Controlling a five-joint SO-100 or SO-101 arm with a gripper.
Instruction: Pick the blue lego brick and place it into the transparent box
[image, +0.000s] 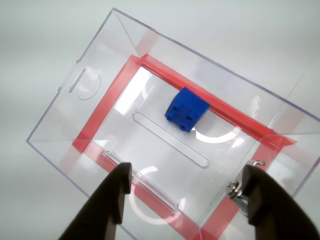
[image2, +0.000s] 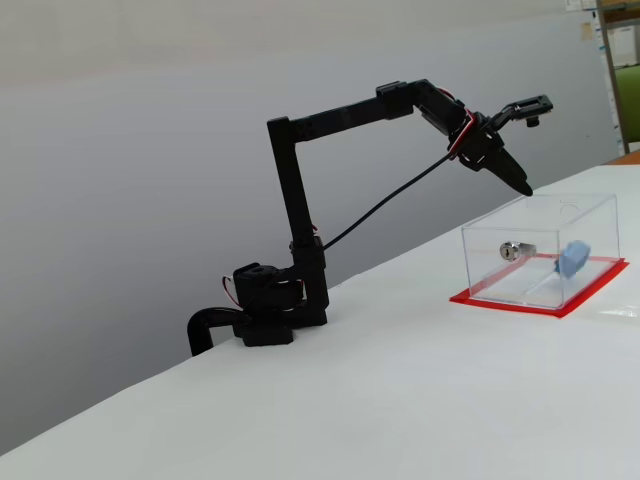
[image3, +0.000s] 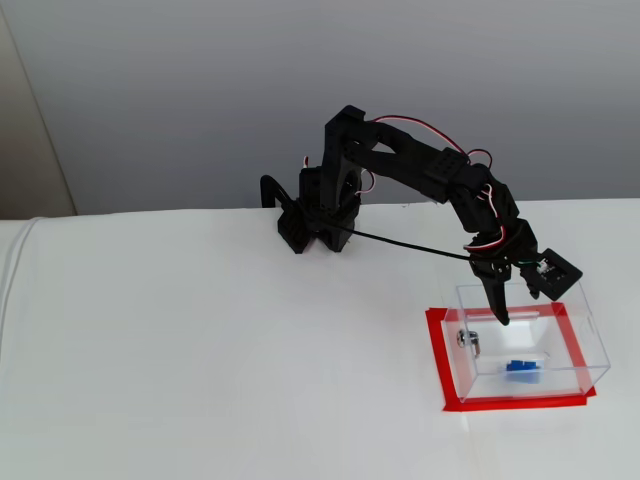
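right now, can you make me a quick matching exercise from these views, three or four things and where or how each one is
Things:
1. blue lego brick
2. transparent box
3. gripper
4. silver lock

States:
a. open and empty, above the box
b. mounted on a box wall
c. lying inside the box
d. standing on a red tape outline on the white table

Pairs: 1-c, 2-d, 3-a, 4-b

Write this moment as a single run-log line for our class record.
gripper: open, empty, above box | blue lego brick: inside transparent box, on its floor | placement: looks done
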